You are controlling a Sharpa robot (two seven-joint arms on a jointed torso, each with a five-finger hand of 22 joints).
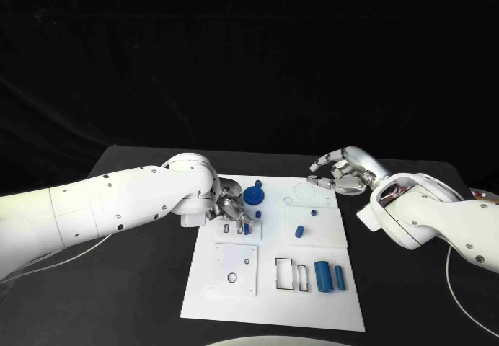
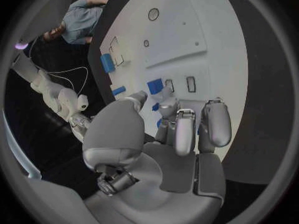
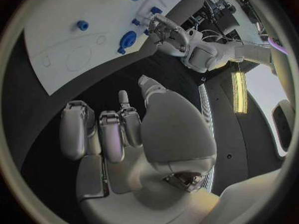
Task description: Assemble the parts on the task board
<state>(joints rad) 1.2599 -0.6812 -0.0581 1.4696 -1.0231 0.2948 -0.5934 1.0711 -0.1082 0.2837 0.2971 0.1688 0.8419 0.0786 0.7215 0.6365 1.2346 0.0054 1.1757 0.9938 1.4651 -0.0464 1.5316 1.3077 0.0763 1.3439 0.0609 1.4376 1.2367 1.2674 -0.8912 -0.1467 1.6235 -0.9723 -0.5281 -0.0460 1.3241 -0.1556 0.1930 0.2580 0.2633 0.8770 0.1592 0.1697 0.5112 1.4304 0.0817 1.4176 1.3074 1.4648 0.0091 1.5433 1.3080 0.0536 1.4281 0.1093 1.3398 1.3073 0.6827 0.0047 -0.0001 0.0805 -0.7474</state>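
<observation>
Working the task board [image 1: 272, 303] at ten o'clock, our left hand [image 1: 228, 202] seems to pinch a blue part [image 1: 245, 228] for seating; our right hand [image 1: 338, 173] waits curled, holding nothing.

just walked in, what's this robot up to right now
It is assembling small blue parts on a white task board on a black table. The left hand is down over the board's far left area, fingers curled close to a blue part; whether it grips anything cannot be told. The right hand hovers by the board's far right corner, fingers curled in, holding nothing. Two blue cylinders lie near the board's right edge, and a round blue part sits near the left hand.
</observation>
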